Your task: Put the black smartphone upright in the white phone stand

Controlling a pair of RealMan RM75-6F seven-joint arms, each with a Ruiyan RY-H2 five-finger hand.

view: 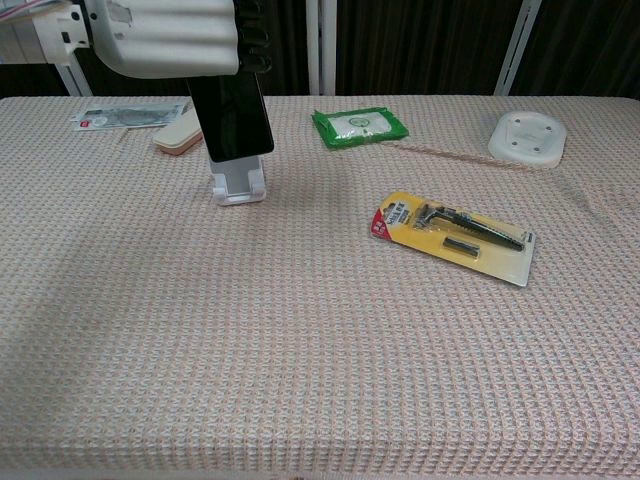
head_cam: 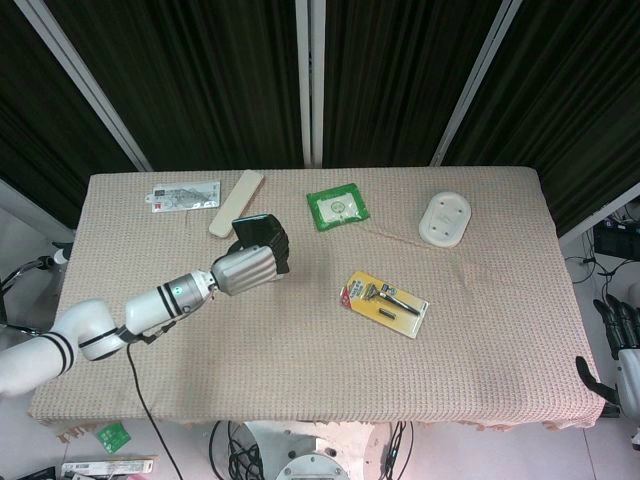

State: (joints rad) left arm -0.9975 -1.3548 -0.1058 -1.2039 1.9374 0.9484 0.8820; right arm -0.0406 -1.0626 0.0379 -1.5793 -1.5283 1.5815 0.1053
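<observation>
One smartphone [view: 232,115] (left hand [view: 165,35] gripping), one stand [view: 240,184]

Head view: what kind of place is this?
Probably a lab data-collection station: black curtain backdrop, a cloth-covered table with assorted props, cables on the floor, and left hand holding the smartphone.

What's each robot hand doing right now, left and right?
Left robot hand: holding the black smartphone upright at the white phone stand.
Right robot hand: off the table's right edge, holding nothing visible; open.
</observation>
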